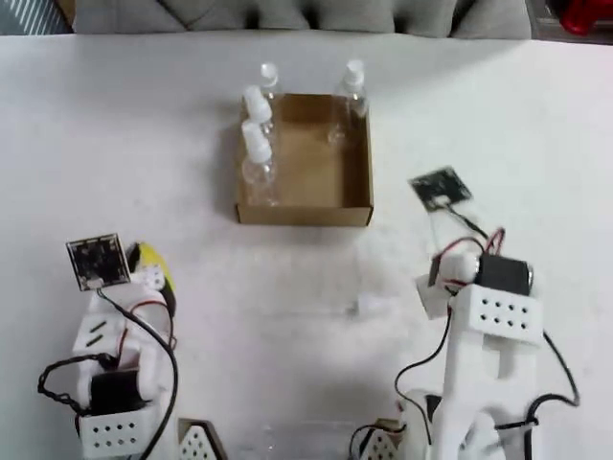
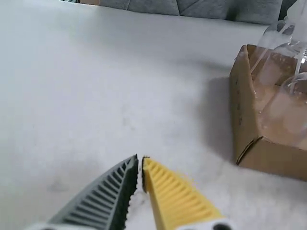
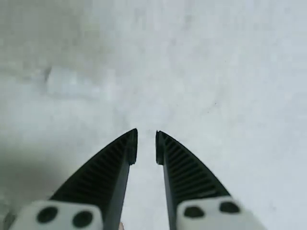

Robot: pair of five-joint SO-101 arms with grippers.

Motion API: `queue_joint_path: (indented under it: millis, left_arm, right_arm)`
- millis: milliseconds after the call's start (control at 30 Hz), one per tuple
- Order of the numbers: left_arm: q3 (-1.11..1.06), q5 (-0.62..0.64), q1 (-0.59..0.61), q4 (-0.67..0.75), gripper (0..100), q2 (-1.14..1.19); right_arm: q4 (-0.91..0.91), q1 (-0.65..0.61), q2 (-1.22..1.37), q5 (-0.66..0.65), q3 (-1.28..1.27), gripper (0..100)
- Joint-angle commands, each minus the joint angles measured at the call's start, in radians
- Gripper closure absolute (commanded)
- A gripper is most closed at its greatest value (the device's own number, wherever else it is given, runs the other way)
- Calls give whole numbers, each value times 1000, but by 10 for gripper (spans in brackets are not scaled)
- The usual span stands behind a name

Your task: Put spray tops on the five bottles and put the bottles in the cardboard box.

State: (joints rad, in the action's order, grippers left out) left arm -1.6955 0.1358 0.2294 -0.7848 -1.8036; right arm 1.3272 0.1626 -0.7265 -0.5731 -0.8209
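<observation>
From above, we see the cardboard box [image 1: 305, 213] on the bench [image 1: 144, 144], well ahead of both arms and between them, where either can reach it. Four bottles [image 1: 257, 158] with spray tops stand inside it against the walls. We cannot make out a fifth. A small pale piece [image 1: 369, 305] lies on the bench near the right arm, too faint to identify. The left fingers [image 1: 148, 257] sit low by their base.

Through the left wrist, those fingers are pressed together at the tips and pinch nothing. The box stands ahead and off to their yellow side, with clear bottles leaning inside.

Through the right wrist, the right fingers [image 3: 192, 177] are a narrow slit apart and empty above the bare bench. The pale piece lies ahead, beyond one tip. We judge it may belong to the last bottle.
</observation>
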Motion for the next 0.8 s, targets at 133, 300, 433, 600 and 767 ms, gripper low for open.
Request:
queue_joint_path:
  millis: [133, 300, 433, 600, 767]
  left_arm:
    - [192, -51, -73, -264, 976, 7]
    - [256, -199, -96, -341, 976, 7]
    - [367, -229, -97, -439, 976, 8]
    - [537, -305, -174, -575, 976, 125]
    - [787, -442, -303, -769, 976, 449]
  right_arm:
    - [-315, 99, -16, 249, -206, 972]
    - [-479, 154, -8, 330, -270, 972]
    - [-599, 196, -12, 348, -325, 972]
    - [-610, 193, -7, 348, -328, 972]
    - [-611, 191, -7, 345, -342, 972]
